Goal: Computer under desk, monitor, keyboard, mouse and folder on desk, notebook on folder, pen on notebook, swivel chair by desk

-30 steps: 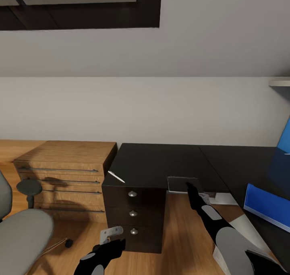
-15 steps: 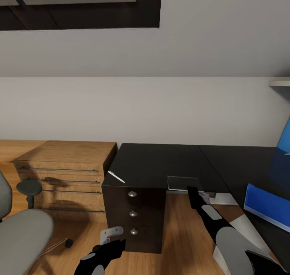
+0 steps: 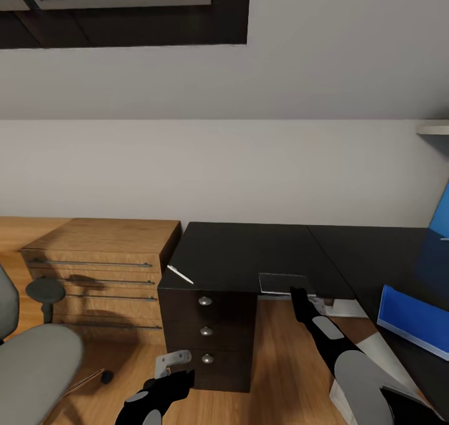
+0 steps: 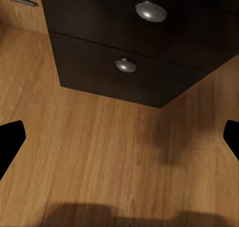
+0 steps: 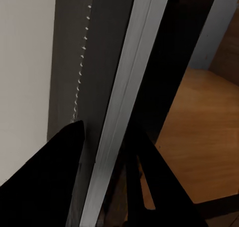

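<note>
The right tool (image 3: 298,293) reached forward, clamping the small flat grey notebook (image 3: 282,283) at the glossy black bench (image 3: 237,250) edge; the left tool (image 3: 171,359) hung low, spread wide.

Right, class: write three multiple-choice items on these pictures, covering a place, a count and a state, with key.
1. Where is the blue folder? A chair seat; B desk; C floor.
2. How many round knobs show on the desk drawers? A two; B three; C five.
3. The left gripper is: A open; B shut on a pen; C shut on a knob.
Key: 1 B, it lies on the black top; 2 B, three in a column; 3 A, its fingers stand wide apart.
</note>
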`<state>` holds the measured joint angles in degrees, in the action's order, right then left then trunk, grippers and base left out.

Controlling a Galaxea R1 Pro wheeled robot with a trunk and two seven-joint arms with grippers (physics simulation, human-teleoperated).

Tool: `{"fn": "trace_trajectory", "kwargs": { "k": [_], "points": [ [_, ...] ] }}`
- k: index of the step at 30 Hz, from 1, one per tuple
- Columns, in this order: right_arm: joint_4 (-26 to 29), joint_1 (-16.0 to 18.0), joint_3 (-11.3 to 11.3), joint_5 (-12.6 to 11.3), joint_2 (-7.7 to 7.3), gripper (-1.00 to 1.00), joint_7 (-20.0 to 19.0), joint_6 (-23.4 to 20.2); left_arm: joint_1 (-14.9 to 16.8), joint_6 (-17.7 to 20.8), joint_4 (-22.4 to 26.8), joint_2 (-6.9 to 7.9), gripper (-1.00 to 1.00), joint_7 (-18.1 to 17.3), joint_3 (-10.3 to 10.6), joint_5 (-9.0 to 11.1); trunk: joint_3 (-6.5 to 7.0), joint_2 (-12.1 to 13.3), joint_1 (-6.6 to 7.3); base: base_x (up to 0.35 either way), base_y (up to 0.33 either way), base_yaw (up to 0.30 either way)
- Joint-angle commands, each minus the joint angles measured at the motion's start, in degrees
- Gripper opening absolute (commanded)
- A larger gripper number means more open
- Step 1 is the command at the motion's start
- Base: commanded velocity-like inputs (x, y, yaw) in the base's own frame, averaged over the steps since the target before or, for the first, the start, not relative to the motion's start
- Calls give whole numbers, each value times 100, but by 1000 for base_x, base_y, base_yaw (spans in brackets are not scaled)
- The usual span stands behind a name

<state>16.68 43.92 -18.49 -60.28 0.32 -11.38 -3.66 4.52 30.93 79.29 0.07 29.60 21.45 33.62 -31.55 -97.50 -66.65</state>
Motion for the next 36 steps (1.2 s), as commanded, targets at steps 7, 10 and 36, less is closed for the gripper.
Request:
{"fn": "trace_trajectory", "kwargs": {
  "k": [7,10,36],
  "points": [
    [249,2,-24,-40,11,-100,-75,-25,5,9,7,-3,100,65,163,32,120,279,155,0,0,0],
    [285,2,-23,-34,17,-100,-355,-15,5,9,7,0,100,71,297,24,174,399,221,0,0,0],
    [4991,-2005,-14,-197,409,-100,1504,-325,4,9,7,-7,100,73,342,23,640,1442,792,-126,-16,0]
  ]
}}
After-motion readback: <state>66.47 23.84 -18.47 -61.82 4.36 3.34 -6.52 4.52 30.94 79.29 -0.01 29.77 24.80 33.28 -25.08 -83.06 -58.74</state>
